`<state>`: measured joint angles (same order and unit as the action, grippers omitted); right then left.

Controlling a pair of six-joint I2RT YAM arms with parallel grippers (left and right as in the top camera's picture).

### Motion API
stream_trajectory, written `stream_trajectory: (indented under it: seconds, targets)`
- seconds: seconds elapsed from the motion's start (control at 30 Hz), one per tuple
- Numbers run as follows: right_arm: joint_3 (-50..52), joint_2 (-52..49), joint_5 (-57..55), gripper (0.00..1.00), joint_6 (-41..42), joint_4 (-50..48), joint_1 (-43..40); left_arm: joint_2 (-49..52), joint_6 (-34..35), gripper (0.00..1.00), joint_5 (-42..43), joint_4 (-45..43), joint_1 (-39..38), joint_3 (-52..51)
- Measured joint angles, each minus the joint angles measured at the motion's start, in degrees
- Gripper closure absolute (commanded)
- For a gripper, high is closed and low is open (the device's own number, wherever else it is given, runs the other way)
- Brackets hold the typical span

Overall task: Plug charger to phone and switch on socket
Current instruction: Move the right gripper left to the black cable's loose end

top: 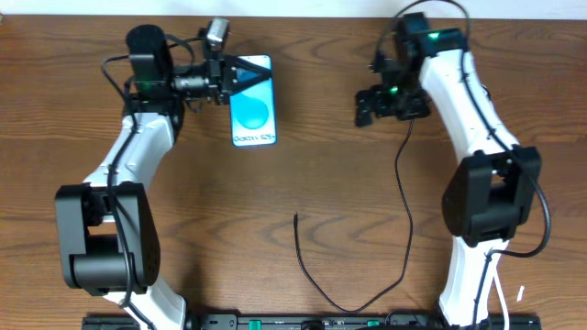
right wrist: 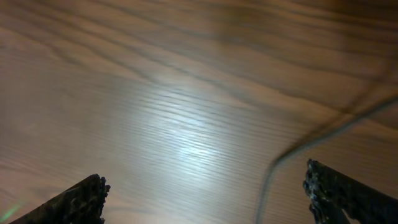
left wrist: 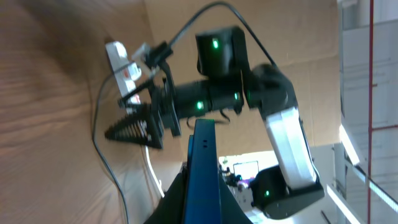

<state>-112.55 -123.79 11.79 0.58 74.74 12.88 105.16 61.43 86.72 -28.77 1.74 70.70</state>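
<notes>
The phone [top: 253, 115] is held up above the table at the back left, blue screen up. My left gripper [top: 240, 71] is shut on its far end; in the left wrist view the phone's blue edge [left wrist: 203, 168] sits between the dark fingers. The charger's thin black cable [top: 408, 215] runs from under my right gripper down the table, and its free tip [top: 295, 216] lies mid-table. My right gripper [top: 378, 104] is open and empty, well above the wood beside the cable [right wrist: 283, 158]. The white socket [left wrist: 122, 61] with red marks shows only in the left wrist view, behind the right gripper [left wrist: 132, 128].
A white cord [left wrist: 153, 171] and the black cable [left wrist: 102, 149] trail across the table in the left wrist view. The arm bases stand at the front edge [top: 293, 321]. A cardboard wall [left wrist: 298, 37] rises behind the table.
</notes>
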Motion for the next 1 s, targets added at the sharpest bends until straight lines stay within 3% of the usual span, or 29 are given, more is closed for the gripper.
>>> stream_trajectory:
  seconds: [0.4, 0.77, 1.0]
  targets:
    - [1.11, 0.02, -0.46, 0.01, 8.35, -4.72, 13.20, 0.00, 0.00, 0.93, 0.46, -0.02, 6.95, 0.00]
    - [13.68, 0.02, -1.92, 0.01, 19.08, -14.05, 23.91, 0.00, 0.00, 0.93, 1.70, -0.02, 10.93, 0.00]
    - [16.65, 0.00, -4.83, 0.01, 24.70, -14.23, 30.18, 0.00, 0.00, 0.93, 1.70, 0.00, 11.19, 0.00]
